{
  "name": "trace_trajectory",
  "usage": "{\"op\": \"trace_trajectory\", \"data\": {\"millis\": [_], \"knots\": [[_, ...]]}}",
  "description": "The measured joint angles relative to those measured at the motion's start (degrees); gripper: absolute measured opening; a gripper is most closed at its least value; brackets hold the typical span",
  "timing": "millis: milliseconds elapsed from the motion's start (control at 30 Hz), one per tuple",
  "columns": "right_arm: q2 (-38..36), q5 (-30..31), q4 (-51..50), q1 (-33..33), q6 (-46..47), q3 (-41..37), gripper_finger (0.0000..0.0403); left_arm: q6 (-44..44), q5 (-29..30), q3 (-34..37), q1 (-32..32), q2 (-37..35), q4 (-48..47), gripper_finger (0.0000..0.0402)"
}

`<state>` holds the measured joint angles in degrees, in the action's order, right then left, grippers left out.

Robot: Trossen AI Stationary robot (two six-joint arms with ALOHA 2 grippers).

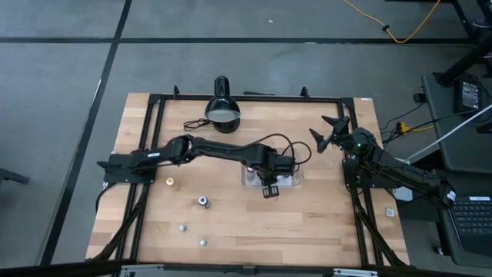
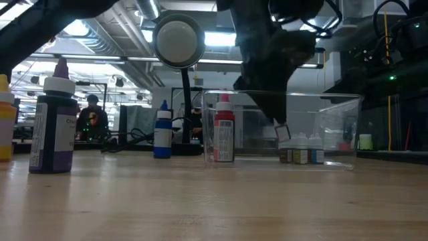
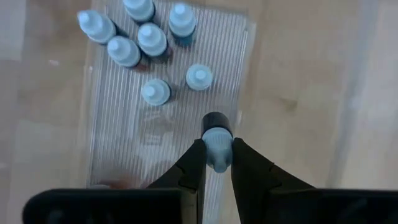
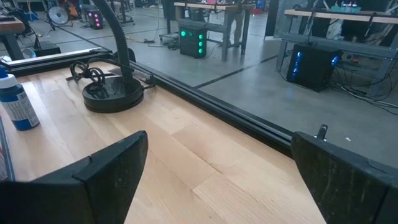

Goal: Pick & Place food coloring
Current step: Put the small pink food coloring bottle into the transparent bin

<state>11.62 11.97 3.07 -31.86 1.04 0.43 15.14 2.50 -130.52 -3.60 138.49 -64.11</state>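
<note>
my left end effector [image 3: 217, 163] clamped on a little food coloring bottle [image 3: 217, 142] over the clear tray [image 3: 112, 124], right end effector [image 4: 217, 174] wide apart, idling by the bench [image 1: 307, 223] edge

Low across the wooden tabletop [image 2: 214, 201]: bottles, a clear tray, a lamp.

A dark arm [image 2: 274, 60] reaches down from above into the clear plastic tray [image 2: 334, 107], where small pale-capped food coloring bottles [image 2: 302, 148] cluster. A red-capped bottle [image 2: 224, 130] stands at the tray's left end, a blue bottle [image 2: 162, 131] beside the desk lamp [image 2: 178, 40], and a purple bottle [image 2: 55, 120] and a yellow one [image 2: 5, 117] far left.
</note>
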Motion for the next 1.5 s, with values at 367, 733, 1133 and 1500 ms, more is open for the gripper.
{"op": "trace_trajectory", "data": {"millis": [367,733,1133,1500], "knots": [[0.00,0.00,0.02,0.02,0.02,0.00,0.0394,-3.25,1.46,0.04,0.52,2.38,2.28,0.0049],[0.00,0.00,0.00,0.02,0.09,0.00,0.0394,-5.91,2.12,0.76,0.88,2.37,2.85,0.0059],[-0.01,0.00,0.01,0.00,0.07,0.00,0.0394,-5.47,2.03,0.76,0.87,2.37,2.59,0.0137],[-0.01,0.00,0.02,0.00,0.02,0.00,0.0394,0.32,2.93,-2.61,0.68,2.04,0.79,0.0197]]}}
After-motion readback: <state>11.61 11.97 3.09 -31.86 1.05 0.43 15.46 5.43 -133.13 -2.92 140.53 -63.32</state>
